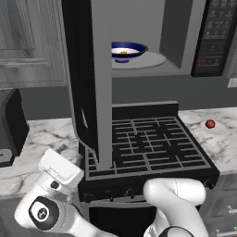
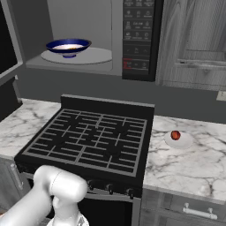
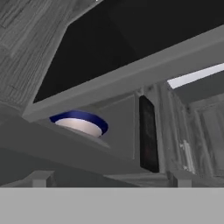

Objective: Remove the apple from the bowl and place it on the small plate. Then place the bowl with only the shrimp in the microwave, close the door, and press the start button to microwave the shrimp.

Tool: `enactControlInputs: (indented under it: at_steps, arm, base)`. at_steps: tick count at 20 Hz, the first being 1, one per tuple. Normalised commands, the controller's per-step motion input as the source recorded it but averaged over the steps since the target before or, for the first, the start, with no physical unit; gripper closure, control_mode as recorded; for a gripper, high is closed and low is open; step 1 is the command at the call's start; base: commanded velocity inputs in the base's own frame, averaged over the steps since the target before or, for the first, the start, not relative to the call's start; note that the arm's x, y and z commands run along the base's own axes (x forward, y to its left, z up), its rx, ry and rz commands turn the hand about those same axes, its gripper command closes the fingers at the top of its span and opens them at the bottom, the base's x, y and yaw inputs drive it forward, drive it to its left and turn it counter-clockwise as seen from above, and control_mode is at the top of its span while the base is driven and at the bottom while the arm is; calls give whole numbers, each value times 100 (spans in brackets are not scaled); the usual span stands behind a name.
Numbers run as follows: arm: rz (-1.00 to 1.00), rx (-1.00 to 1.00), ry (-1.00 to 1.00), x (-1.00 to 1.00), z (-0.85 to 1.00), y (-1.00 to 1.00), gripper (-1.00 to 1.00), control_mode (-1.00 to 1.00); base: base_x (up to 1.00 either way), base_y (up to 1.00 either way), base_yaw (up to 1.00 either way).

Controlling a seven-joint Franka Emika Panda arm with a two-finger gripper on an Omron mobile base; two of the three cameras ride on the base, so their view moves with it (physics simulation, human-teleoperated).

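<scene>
With the bowl (image 1: 127,51) inside the microwave (image 2: 88,37) and the door (image 1: 88,83) wide open, the fingers, spread and empty, risked glancing off the door's edge.

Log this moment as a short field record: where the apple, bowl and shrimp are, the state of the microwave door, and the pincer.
apple: on the small plate, on the marble counter right of the stove
bowl: inside the microwave, on the turntable
shrimp: orange piece in the bowl
door: swung open to the left
pincer: open, holding nothing; the hand view looks up at the door and bowl
remaining: close the door, press start
</scene>
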Motion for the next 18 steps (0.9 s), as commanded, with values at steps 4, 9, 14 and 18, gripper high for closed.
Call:
enactControlInputs:
  at_steps: [4,9,14,18]
  arm:
    - [23,0,-18,27,4,54,-100,-100]
    - [15,0,-23,20,27,29,-100,-100]
    - [7,-1,-24,6,47,21,-100,-100]
    - [0,-3,-18,0,69,22,-100,-100]
  base:
    - [0,0,0]
    - [0,0,0]
    - [0,0,0]
    - [0,0,0]
